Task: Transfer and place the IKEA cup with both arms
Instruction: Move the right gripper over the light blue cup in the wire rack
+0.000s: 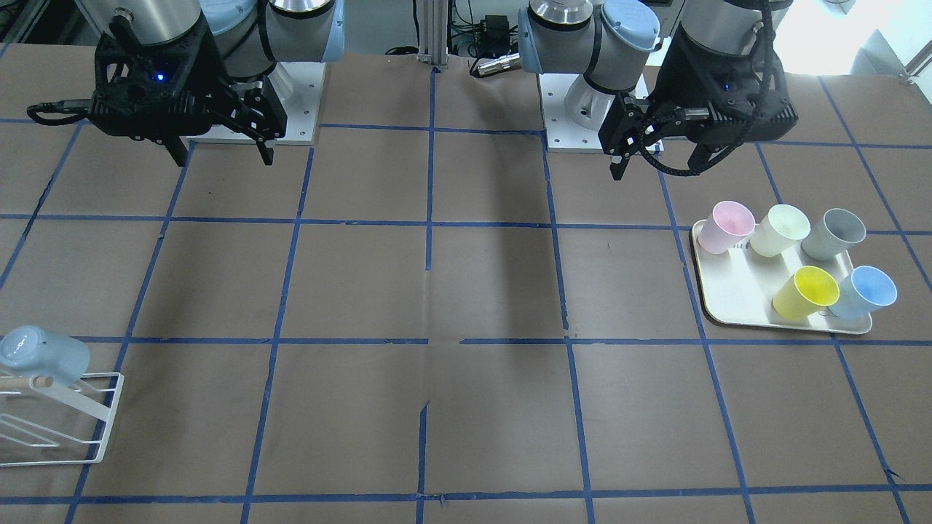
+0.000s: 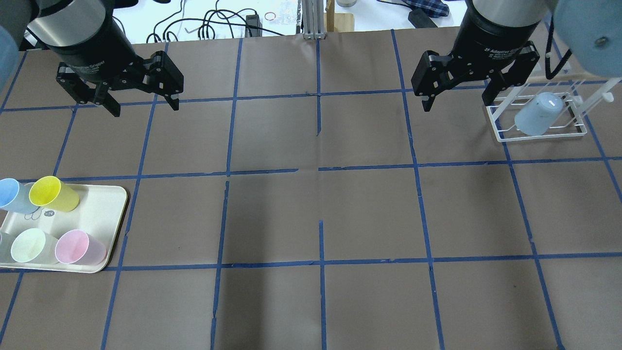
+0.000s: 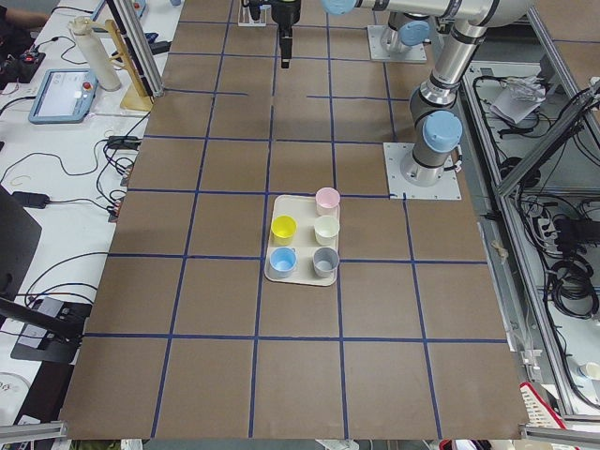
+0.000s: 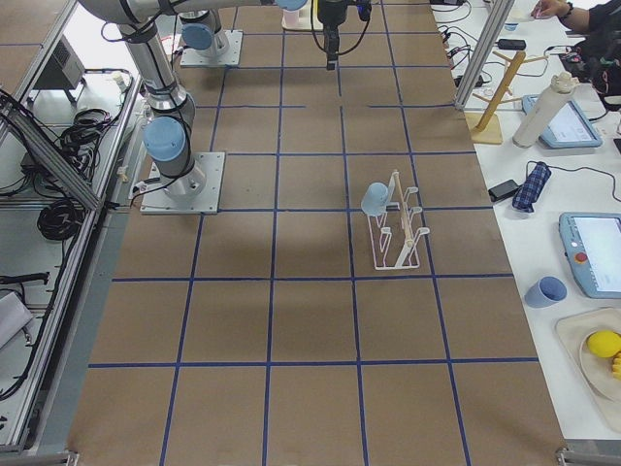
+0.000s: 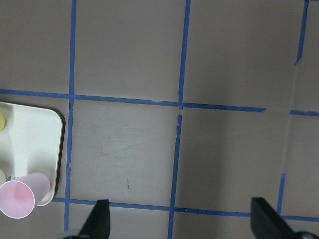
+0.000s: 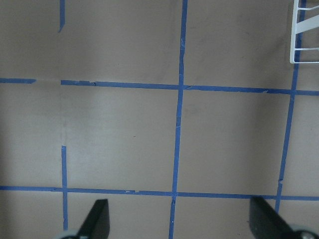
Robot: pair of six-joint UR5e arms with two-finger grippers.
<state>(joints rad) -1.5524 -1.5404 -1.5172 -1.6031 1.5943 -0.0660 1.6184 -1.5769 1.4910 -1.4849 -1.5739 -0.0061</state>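
The IKEA cup (image 1: 44, 355), dull pale blue, hangs upside down on a peg of the white wire rack (image 1: 80, 418) at the table's right end; it also shows in the overhead view (image 2: 537, 115) and the exterior right view (image 4: 375, 199). My right gripper (image 2: 457, 103) is open and empty, raised just left of the rack; it also shows in the front-facing view (image 1: 222, 156). My left gripper (image 2: 143, 104) is open and empty, raised far from the cup, on the tray's inner side; it also shows in the front-facing view (image 1: 659, 164).
The cream tray (image 1: 732, 295) at the left end holds a pink cup (image 1: 728, 227), a pale green cup (image 1: 779, 229), a grey cup (image 1: 834, 234), a yellow cup (image 1: 804, 292) and a sky-blue cup (image 1: 865, 291). Brown paper with blue tape lines covers the table.
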